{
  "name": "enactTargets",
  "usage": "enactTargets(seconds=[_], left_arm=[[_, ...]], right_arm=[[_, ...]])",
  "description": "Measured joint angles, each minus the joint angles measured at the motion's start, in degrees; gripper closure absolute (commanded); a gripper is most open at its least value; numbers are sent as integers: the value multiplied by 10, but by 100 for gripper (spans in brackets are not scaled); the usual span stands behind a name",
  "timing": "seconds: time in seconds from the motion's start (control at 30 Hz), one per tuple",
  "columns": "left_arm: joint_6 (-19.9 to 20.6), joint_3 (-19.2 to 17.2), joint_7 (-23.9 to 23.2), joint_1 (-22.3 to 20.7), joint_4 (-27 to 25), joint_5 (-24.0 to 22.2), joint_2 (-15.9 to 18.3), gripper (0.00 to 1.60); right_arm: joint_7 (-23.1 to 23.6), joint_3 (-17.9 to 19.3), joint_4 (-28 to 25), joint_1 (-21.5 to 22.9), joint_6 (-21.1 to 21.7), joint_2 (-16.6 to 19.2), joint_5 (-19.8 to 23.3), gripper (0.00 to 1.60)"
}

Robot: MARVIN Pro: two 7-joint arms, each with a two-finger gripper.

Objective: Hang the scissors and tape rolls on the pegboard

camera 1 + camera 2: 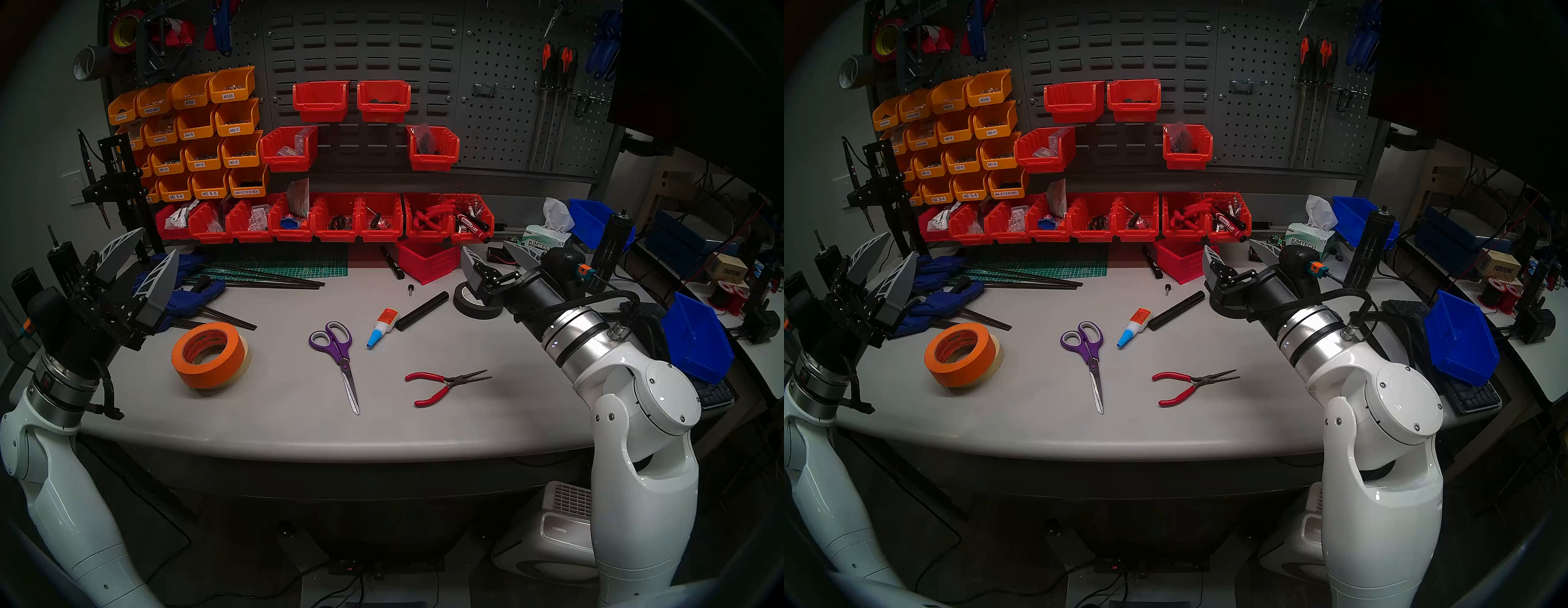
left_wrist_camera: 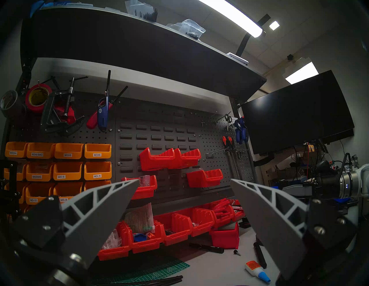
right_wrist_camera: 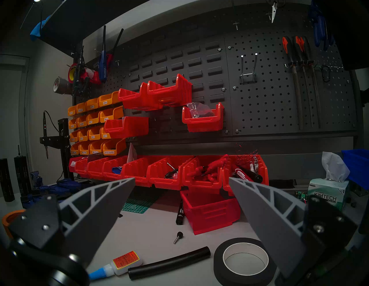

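Observation:
The scissors [image 1: 339, 361] [image 1: 1090, 356], purple-handled, lie flat mid-table with the blades pointing toward me. The orange tape roll [image 1: 208, 354] [image 1: 960, 354] leans tilted at the left, resting against the cream tape roll [image 1: 246, 361] [image 1: 999, 360] behind it. The pegboard [image 1: 500, 127] [image 3: 265, 103] stands at the back right, with a bare double hook [image 3: 248, 68]. My left gripper [image 1: 159, 244] [image 2: 184, 179] hovers open and empty above the table's left edge, up-left of the rolls. My right gripper [image 1: 485, 247] [image 3: 182, 178] is open and empty at the right, over a black tape roll.
Red pliers [image 1: 445, 384], a glue bottle [image 1: 382, 327] and a black tube [image 1: 422, 310] lie right of the scissors. The black tape roll [image 3: 244, 259] and a loose red bin [image 1: 428, 259] sit near my right gripper. Blue clamps [image 1: 191, 288] crowd the left. Files and screwdrivers hang on the pegboard.

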Motion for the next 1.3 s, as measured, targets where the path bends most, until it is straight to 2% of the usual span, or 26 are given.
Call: enactTargets(seconds=[0.27,0.43,0.9,1.3], left_arm=[[48,-12,-7,3,9,8,29,0],[69,-14,-15,7,36,35,57,0],[61,10,-26,4,110,119,103,0],[68,27,-22,-5,125,171,141,0]], right_arm=[[1,0,0,0,0,-1,-1,0],[3,1,1,0,0,-2,-2,0],[5,1,1,0,1,-5,-4,0],[7,2,1,0,1,-7,-6,0]])
